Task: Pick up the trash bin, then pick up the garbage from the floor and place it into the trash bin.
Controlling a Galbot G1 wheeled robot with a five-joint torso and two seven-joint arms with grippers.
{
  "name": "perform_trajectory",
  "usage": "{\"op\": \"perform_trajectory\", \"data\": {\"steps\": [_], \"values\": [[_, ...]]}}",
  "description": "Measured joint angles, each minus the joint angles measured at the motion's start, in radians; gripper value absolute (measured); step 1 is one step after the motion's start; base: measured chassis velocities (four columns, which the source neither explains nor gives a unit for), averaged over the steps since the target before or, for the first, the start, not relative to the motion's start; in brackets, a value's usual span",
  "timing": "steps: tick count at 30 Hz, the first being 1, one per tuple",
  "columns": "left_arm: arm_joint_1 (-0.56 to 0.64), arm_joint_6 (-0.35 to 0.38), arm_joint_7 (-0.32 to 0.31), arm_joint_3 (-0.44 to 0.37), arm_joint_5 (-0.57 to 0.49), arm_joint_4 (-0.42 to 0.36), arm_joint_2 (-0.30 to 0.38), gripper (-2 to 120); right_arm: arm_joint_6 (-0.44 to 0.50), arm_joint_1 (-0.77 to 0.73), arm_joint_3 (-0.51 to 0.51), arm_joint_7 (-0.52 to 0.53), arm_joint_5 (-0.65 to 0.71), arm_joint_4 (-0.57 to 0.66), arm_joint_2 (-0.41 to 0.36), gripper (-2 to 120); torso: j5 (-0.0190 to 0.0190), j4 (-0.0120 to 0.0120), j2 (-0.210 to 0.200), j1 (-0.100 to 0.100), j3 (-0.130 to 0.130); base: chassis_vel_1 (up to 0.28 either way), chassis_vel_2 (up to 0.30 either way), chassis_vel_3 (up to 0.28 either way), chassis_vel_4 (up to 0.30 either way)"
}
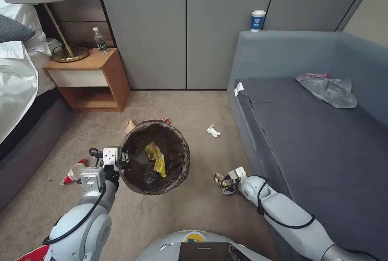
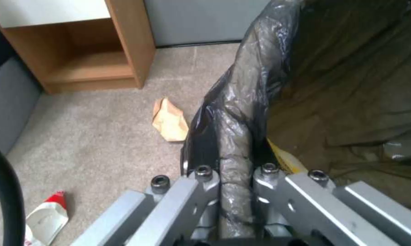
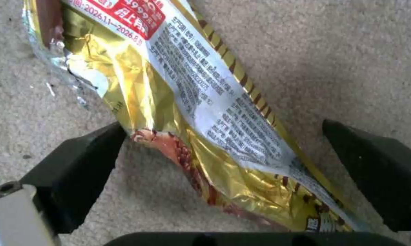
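On the carpet between nightstand and sofa, the trash bin [image 1: 155, 156] is held by the left gripper [image 2: 235, 177], jaws clamped on its bag-lined rim. Inside lie a yellow wrapper [image 1: 157, 156] and a bottle [image 1: 149, 175]. The right gripper [image 3: 232, 171] is spread wide, its fingers [image 3: 78, 171] straddling a gold snack wrapper [image 3: 182, 102] lying flat on the floor near the sofa base.

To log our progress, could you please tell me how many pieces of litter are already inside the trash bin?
2: a yellow snack wrapper against the dark liner, and a clear bottle at the bottom of the trash bin. The liner's folds may hide others.
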Motion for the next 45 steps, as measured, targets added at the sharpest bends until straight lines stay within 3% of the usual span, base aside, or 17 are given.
{"op": "perform_trajectory", "data": {"steps": [15, 22, 44, 45], "values": [[-0.001, 0.000, 0.000, -0.002, 0.000, 0.000, -0.001, 2, 0.001, 0.001, -0.006, -0.003, -0.002, 0.003, 0.003, 92, 0.0003, 0.0001, 0.000, 0.000, 0.000, 0.000, 0.000, 0.000, 0.000], [-0.002, -0.001, 0.000, -0.001, 0.001, -0.001, -0.003, 2, 0.000, -0.005, -0.006, 0.005, 0.005, 0.013, 0.001, 78, 0.0004, 0.0001, 0.000, 0.000, 0.000, 0.000, 0.000, 0.000, 0.000], [0.002, -0.002, 0.000, 0.002, 0.004, -0.005, -0.008, 2, 0.005, -0.024, 0.000, 0.037, 0.007, 0.032, -0.004, 78, 0.0017, 0.0006, 0.000, 0.000, 0.000, 0.000, 0.000, 0.000, 0.000], [0.002, -0.002, 0.000, 0.003, 0.005, -0.006, -0.008, 2, 0.004, -0.027, -0.001, 0.045, 0.014, 0.042, -0.009, 73, 0.0021, 0.0009, 0.000, 0.000, 0.000, 0.000, 0.000, 0.000, 0.000]]}}
